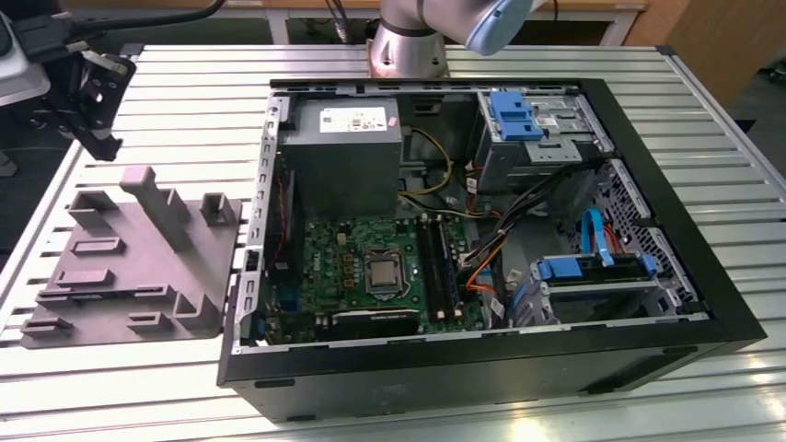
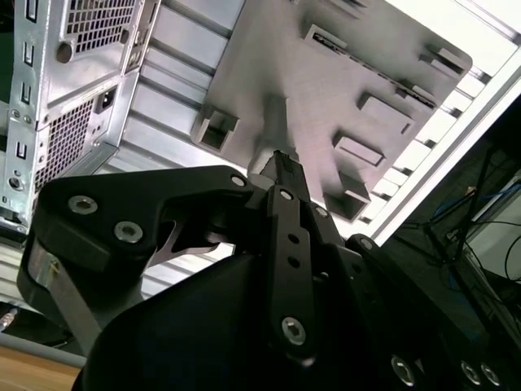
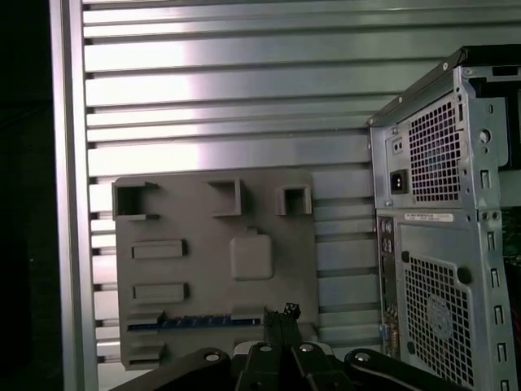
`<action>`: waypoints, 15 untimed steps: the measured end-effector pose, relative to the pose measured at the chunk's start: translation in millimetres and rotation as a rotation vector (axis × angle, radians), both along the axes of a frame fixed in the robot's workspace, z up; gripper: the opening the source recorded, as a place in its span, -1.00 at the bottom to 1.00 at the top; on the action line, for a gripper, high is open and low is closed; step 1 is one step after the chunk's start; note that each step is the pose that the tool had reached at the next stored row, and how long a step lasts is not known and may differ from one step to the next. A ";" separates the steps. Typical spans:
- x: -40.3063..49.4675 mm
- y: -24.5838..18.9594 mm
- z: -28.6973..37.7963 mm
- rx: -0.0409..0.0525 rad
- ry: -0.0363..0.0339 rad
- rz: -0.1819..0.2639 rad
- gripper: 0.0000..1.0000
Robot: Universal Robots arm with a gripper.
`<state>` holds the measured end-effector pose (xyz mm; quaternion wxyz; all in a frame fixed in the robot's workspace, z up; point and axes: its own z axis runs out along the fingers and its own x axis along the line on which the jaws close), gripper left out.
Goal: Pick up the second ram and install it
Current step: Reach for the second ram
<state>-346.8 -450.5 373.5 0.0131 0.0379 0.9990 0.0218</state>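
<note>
The second ram [image 3: 195, 322] is a thin bluish strip lying edge-up in a long slot of the grey holder block [image 3: 212, 269]. My gripper [image 3: 282, 313] hovers above the holder with its tips by one end of the ram, apart from it. Both wrist views show the fingers pressed together with nothing between them, and the second wrist view shows the gripper [image 2: 281, 160] over the holder [image 2: 326, 90]. In the exterior view the gripper [image 1: 103, 143] hangs high above the holder [image 1: 135, 258]. The green motherboard [image 1: 368, 267] with its black memory slots [image 1: 439, 267] lies in the open case.
The open black computer case [image 1: 491, 368] fills the middle and right of the slatted aluminium table [image 1: 184, 101]. Inside are a grey power supply [image 1: 338, 147], blue drive brackets [image 1: 516, 115] and loose cables. The case's perforated rear panel [image 3: 440, 269] stands beside the holder. The arm's base [image 1: 406, 51] is behind the case.
</note>
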 end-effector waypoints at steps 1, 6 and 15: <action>-0.6 -0.1 -0.1 0.0000 0.0000 0.000 -0.79; -3.4 -0.4 -0.6 0.0000 0.0000 0.000 -0.79; -8.1 -0.6 -1.5 0.0000 0.0001 0.000 -0.79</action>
